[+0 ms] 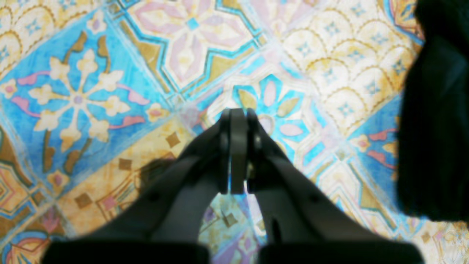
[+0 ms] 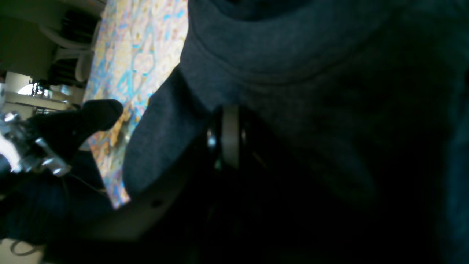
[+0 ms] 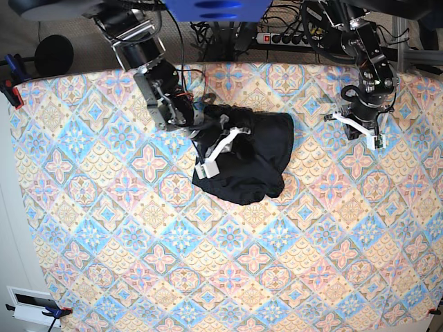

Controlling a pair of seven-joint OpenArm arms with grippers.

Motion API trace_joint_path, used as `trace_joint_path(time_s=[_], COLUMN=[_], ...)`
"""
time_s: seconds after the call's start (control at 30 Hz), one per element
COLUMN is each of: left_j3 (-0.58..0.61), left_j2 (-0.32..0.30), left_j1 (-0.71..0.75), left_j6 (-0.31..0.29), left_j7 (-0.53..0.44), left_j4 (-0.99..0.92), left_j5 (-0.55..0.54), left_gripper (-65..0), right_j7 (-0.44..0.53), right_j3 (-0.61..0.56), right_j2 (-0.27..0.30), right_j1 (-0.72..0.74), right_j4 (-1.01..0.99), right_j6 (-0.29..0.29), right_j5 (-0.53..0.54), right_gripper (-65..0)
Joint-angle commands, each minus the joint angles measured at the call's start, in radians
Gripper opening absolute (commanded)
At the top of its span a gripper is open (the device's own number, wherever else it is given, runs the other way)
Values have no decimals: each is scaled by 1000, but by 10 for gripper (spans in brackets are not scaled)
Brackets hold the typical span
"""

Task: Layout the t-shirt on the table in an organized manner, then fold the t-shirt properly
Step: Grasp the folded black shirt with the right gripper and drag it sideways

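The black t-shirt [image 3: 252, 155] lies crumpled in a heap on the patterned table [image 3: 138, 242], a little behind its middle. My right gripper [image 3: 232, 142] rests on the heap's left side. In the right wrist view its shut fingertips [image 2: 227, 110] are sunk into a fold of the dark fabric [image 2: 293, 55]. My left gripper [image 3: 360, 128] hangs over bare table to the right of the t-shirt, apart from it. In the left wrist view it is shut [image 1: 237, 113] with nothing in it, and the t-shirt's edge [image 1: 436, 128] shows at the right.
A round black object [image 3: 54, 54] sits off the table at the back left. A power strip [image 3: 287, 38] and cables lie behind the back edge. A blue clamp [image 3: 10, 69] grips the table's left edge.
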Motion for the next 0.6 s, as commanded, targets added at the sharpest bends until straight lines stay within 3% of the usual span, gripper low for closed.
trace_joint_path(time_s=[0.0, 0.27, 0.43, 0.57], left_j3=[-2, -2, -2, -2], left_j2=[-9, -11, -14, -16], left_j1=[-10, -26, -27, -27], left_j6=[-3, -3, -3, -3], left_j7=[-19, -21, -21, -21], left_j4=[6, -88, -91, -91], left_j5=[-11, -15, -15, -15], left_gripper=[-650, -650, -650, -650], right_j7=[-68, -91, -142, -152], right_j3=[9, -2, -2, -2], right_j2=[55, 218, 307, 381], right_j1=[-10, -16, -16, -40], right_j4=[-30, -30, -20, 1], right_j6=[-105, -98, -39, -32], right_j5=[-96, -96, -97, -99], right_gripper=[-650, -650, -650, -650])
